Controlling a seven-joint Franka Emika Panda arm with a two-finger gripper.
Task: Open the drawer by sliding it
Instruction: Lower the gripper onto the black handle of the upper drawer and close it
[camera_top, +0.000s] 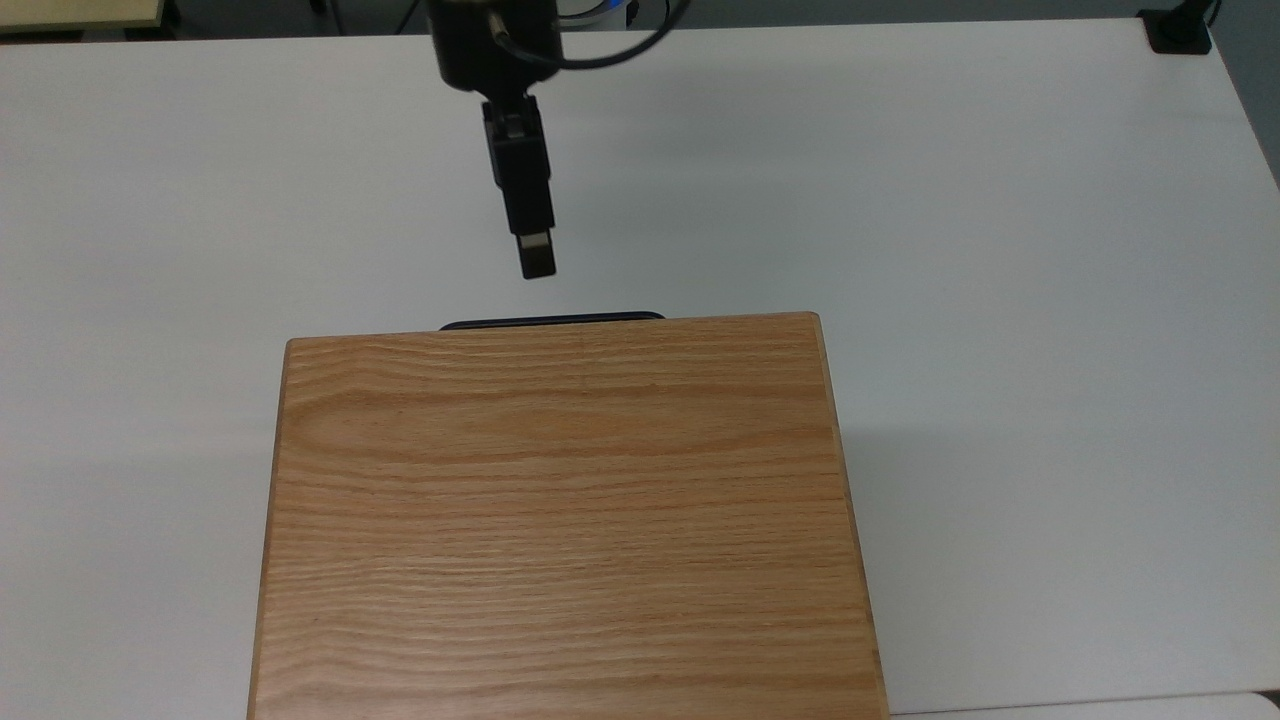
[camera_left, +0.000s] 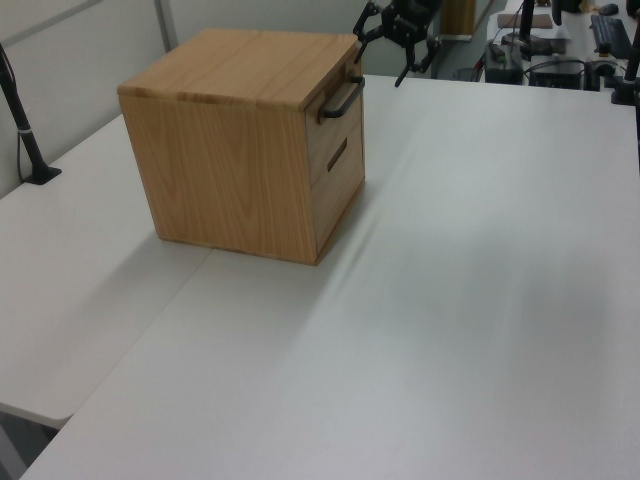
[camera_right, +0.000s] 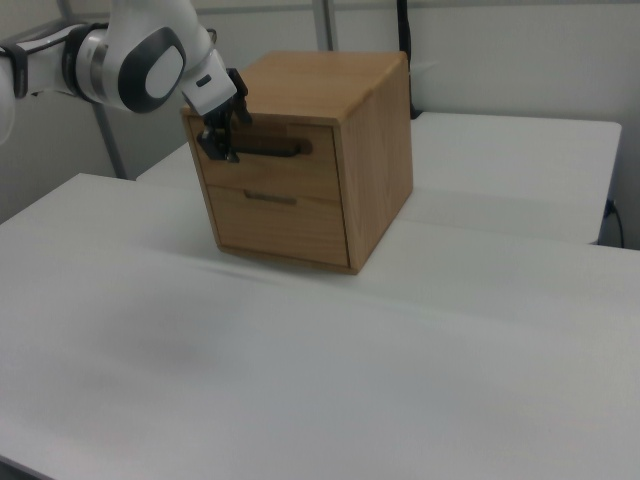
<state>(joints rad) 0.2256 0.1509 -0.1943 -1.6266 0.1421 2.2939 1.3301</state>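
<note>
One cabinet stood on the white counter, its upper drawer pushed in flush, the black handle jutting from the front (a lower drawer sat beneath it, also shut). Beyond the handle, near but apart from it, hung the claw, fingers spread and grasping nothing. In the top view the claw hung just past the handle.

White arm w/ grey joint caps, black claw, black cable.
</note>
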